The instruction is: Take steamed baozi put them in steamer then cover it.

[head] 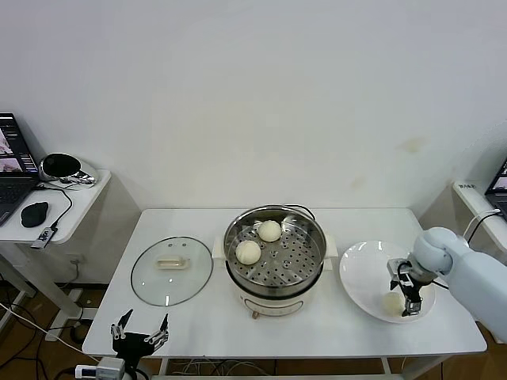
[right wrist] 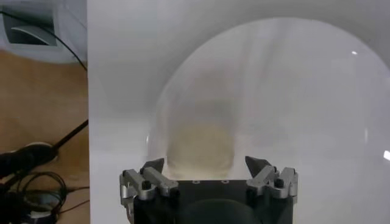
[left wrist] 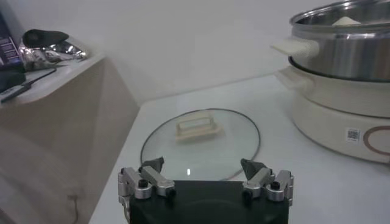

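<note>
your right gripper (head: 403, 296) is down on the white plate (head: 360, 273) at the table's right end, w/ a baozi (head: 392, 302) just beside its fingertips in the head view. in the right wrist view that bun (right wrist: 201, 146) sits between the two fingers (right wrist: 153, 166), which stand apart on either side of it; can't tell if they actually touch the dough, so no grip confirmed.

two more baozi are already in the steamer (head: 313, 273), mid table: one (head: 269, 230) toward the back, one (head: 248, 252) nearer the front left, both on the perforated tray, close but apart. i only see three buns total.

the cover (head: 171, 270) lies flat on the table just left of the steamer, handle up, not on the pot. left wrist view shows it (left wrist: 201, 143) right ahead of your left gripper (left wrist: 203, 166).

that left gripper (head: 140, 326) hangs off the table's front left edge, fingers spread wide, holding nothing, well apart from the cover's rim.

side desk on the far left w/ a laptop (head: 12, 170) and mouse (head: 34, 214).
</note>
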Robot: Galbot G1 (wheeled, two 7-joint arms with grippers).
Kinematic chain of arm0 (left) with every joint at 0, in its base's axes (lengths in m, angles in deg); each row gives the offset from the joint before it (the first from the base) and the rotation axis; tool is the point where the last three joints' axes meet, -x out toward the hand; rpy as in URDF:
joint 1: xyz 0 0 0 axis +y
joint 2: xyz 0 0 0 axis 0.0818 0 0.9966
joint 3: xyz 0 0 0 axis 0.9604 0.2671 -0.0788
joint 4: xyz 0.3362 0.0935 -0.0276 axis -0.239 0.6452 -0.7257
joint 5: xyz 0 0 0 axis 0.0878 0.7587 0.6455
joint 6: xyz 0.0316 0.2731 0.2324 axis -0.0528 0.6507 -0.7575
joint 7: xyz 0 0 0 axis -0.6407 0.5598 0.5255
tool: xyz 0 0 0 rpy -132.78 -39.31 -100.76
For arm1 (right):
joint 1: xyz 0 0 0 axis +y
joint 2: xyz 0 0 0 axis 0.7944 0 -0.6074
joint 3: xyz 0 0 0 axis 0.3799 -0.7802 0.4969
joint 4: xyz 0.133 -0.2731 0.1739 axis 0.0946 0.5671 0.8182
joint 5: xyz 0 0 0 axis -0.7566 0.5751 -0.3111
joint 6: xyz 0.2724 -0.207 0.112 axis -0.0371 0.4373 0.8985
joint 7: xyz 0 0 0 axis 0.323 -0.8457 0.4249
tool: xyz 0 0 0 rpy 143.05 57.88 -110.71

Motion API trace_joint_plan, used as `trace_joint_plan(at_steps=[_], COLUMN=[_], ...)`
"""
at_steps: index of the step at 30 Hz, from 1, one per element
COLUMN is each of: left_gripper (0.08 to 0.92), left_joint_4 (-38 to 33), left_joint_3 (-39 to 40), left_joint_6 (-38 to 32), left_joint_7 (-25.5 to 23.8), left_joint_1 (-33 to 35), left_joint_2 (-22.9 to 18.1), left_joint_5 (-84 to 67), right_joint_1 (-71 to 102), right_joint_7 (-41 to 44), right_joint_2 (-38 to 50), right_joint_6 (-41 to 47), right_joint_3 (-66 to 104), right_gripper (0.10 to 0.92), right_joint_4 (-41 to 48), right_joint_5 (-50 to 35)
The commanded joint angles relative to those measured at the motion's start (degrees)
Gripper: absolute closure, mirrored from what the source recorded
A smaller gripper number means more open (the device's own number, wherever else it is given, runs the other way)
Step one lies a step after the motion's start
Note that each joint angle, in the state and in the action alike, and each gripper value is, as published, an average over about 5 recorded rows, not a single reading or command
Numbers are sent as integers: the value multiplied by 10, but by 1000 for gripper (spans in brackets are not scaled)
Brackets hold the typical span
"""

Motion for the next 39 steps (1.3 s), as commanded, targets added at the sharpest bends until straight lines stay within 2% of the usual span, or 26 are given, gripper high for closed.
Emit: trace_joint_plan(at_steps=[1, 11, 20, 31, 36, 39], left_gripper=[177, 177, 177, 177, 177, 177], left_joint_4=[2, 14, 15, 11, 1, -2], left_joint_3=[3, 21, 22, 13, 6, 1], left_joint_6=[0, -1, -3, -2, 1, 1], left_joint_7=[0, 2, 4, 4, 5, 5], left_joint_1=[0, -13, -22, -24, -21, -21], left_joint_2=[0, -3, -5, -5, -10, -11], left_joint_5=[0, 4, 5, -1, -6, -8], right_joint_1=[2, -76, -292, -540, -548, -536], right_joint_7=[-5, -4, 24, 87, 88, 82], right_joint_2=[0, 35, 18, -182, -238, -255], right_joint_6=[2, 9, -9, -242, -335, -372], right_joint_3=[0, -28, -129, -234, -243, -255], right_gripper=[412, 477, 507, 502, 499, 499], right_joint_4=[1, -17, 0, 141, 114, 68], right_joint_5=[-2, -64, -164, -286, -299, -272])
